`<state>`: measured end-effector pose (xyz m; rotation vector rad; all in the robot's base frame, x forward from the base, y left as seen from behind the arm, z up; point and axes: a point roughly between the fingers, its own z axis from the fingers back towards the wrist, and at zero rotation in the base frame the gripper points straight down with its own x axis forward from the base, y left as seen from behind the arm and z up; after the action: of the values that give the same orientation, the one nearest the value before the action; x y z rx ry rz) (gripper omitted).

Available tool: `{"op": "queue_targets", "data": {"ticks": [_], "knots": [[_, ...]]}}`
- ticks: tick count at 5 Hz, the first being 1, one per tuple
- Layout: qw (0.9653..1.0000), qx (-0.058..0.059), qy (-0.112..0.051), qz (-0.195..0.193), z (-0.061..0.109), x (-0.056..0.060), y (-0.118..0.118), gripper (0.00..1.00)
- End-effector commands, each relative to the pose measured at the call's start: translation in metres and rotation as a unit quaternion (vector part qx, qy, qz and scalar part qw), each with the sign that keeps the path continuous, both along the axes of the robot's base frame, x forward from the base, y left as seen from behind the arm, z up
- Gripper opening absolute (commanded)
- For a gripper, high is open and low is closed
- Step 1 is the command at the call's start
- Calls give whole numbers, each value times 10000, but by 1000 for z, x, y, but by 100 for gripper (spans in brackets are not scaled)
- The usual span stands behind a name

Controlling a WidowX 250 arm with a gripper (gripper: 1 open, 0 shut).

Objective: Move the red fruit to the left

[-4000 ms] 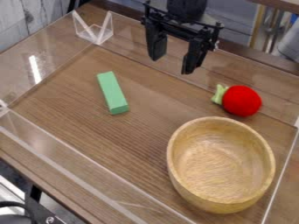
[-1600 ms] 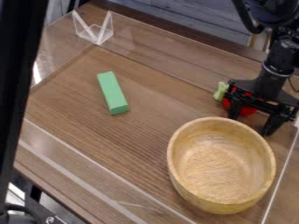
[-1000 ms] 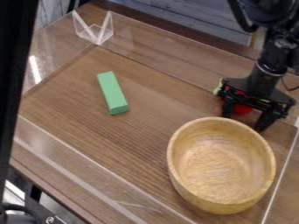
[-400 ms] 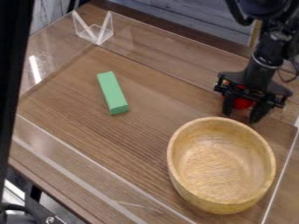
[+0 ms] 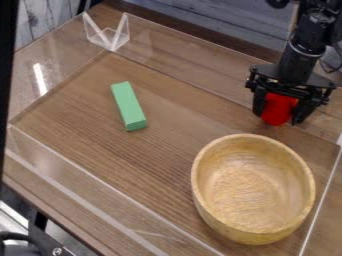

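One red fruit [image 5: 278, 109] is seen near the bench's [image 5: 167, 151] right edge, just beyond the bowl [image 5: 253, 189], with the gripper [image 5: 286, 97] closed on it and lifting it just off the bench, presumably so that it can be carried left.

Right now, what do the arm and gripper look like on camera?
The gripper is black, with a bulky, angular body and jointed, linkage-like fingers. The visible part of the arm is dark too. No markings readable at this size.
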<state>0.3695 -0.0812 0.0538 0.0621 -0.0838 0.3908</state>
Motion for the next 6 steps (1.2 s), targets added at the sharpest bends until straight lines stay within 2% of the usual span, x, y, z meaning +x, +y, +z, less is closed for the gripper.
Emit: {"op": "queue_targets", "data": {"ticks": [1, 2, 3, 5, 6], "knots": [[9987, -128, -481, 145, 37, 9, 0, 0], [9978, -221, -606, 161, 64, 7, 6, 0], [9960, -298, -771, 336, 94, 4, 29, 0], [9883, -146, -905, 1218, 78, 0, 121, 0], [9816, -56, -963, 1648, 72, 0, 136, 0]]}}
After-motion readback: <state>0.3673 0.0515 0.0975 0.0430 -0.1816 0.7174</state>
